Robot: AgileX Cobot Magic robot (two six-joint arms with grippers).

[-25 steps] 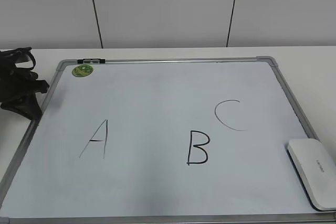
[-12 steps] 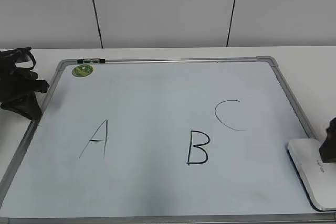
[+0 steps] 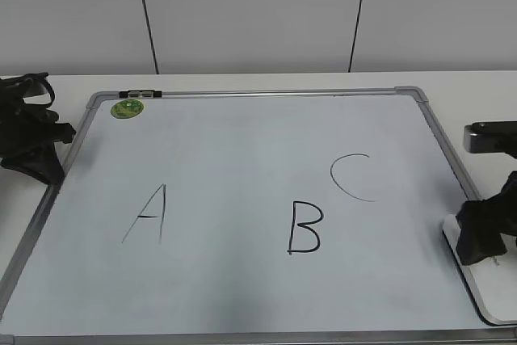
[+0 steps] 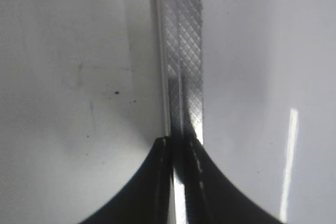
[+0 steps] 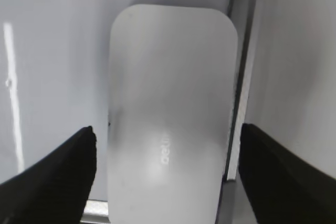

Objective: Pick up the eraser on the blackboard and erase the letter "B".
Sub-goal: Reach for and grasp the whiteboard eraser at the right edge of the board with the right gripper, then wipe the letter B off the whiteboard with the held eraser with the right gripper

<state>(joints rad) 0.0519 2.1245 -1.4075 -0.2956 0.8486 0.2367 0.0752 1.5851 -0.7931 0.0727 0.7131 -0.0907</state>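
Observation:
The white eraser [image 3: 491,290] lies on the blackboard [image 3: 242,143] at its lower right corner, partly hidden by my right gripper [image 3: 482,236]. In the right wrist view the eraser [image 5: 170,103] lies between the open right gripper's [image 5: 167,129] two fingers, which straddle it without touching. The bold black letter "B" [image 3: 304,228] is at the lower middle of the board. My left gripper [image 3: 36,151] rests at the board's left frame; in the left wrist view it [image 4: 178,142] is shut and empty over the silver frame [image 4: 184,61].
A thin "A" [image 3: 148,214] is left of the B and a thin "C" [image 3: 351,177] is up right of it. A round green sticker [image 3: 127,107] sits at the board's top left corner. The board lies on a white table [image 3: 258,81] before a white wall.
My right arm has come into the exterior view from the right and now hangs over the eraser, covering its upper part. The left arm has not moved.

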